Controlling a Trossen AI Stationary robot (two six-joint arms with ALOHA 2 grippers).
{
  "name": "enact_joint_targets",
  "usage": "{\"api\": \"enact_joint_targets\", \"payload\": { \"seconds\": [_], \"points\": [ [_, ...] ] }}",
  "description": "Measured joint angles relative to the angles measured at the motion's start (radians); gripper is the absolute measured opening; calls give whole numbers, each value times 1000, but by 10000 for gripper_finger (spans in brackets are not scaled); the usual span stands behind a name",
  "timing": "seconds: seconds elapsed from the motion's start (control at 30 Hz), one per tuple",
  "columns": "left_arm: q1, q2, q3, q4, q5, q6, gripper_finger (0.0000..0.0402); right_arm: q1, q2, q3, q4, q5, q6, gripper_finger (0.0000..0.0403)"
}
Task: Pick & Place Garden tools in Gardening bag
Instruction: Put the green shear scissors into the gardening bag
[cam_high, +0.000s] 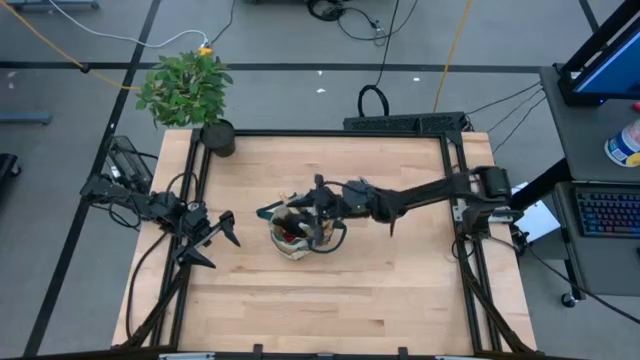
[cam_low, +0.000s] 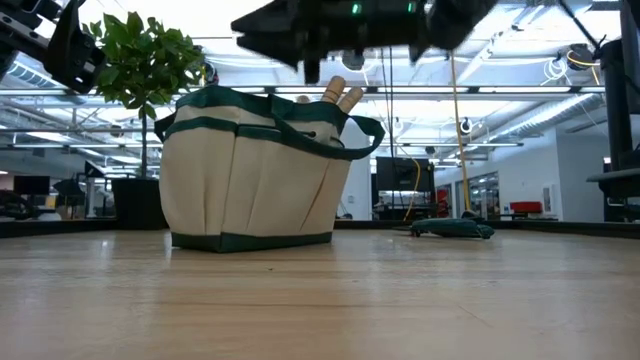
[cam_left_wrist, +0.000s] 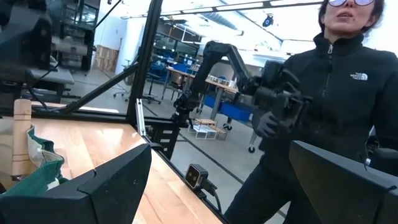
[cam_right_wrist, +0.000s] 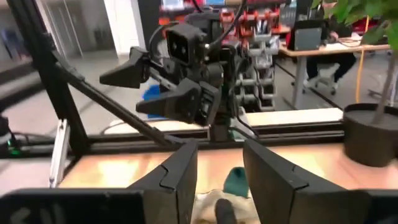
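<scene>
Centrally, the right gripper (cam_high: 312, 212), jaws parted and empty, is being held above the gardening bag (cam_high: 300, 232); the left gripper (cam_high: 222, 240), spread wide, is being parked at nine o'clock.

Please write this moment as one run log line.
left hand: open, waiting beside bag | right hand: over gardening bag, holding nothing | wooden handles: inside bag

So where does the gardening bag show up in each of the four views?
High view: gardening bag at table centre, under the right gripper.
Low view: left of centre, wooden handles sticking out.
Left wrist view: its green trim, pale cloth and a wooden handle at the edge.
Right wrist view: a sliver between the fingers.
Shared landmark: the potted plant, absent only from the left wrist view.
</scene>
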Motion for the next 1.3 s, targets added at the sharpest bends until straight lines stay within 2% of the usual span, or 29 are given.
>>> {"api": "enact_joint_targets", "payload": {
  "seconds": [0.2, 0.4, 0.73, 1.13, 1.3],
  "points": [
    [0, 0, 0, 1, -2, 1, 390, -31, -98, 111, -338, 54, -44, 120],
    [0, 0, 0, 0, -2, 4, 390, -72, -102, 237, -512, 26, -48, 115],
    [0, 0, 0, 0, -2, 20, 390, -100, -18, 319, -507, -28, -69, 78],
    [0, 0, 0, -6, -3, 13, 390, -150, 58, 390, -512, -78, -50, 75],
    [0, 0, 0, -8, -3, 16, 390, -158, 70, 385, -569, -81, -25, 75]
  ]
}}
